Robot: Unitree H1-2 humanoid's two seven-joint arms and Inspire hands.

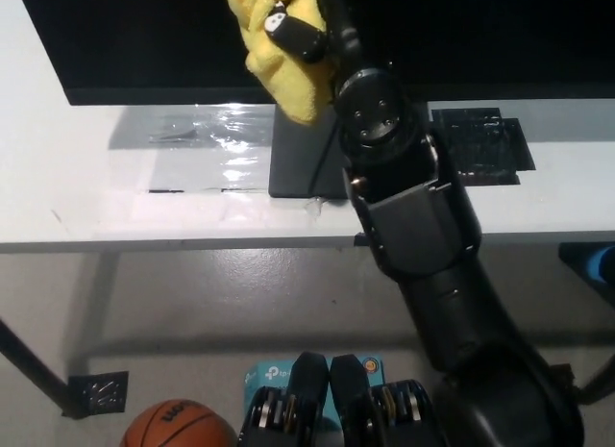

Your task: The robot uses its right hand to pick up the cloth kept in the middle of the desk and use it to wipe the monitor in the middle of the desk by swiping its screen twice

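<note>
Right hand (306,34) grips the yellow cloth (279,58) against the dark monitor (461,34) screen's lower middle; a good swipe likely needs flat, even pressure along the glass.

You see cloth (279,58): yellow, bunched, pressed against screen near top centre | monitor (144,43): black, dark screen, upright on white desk (96,192), stand at centre.

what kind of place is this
Probably an office or lab workspace: a large black flat monitor stands on a long white desk over a grey concrete floor, with an orange basketball below.
</note>
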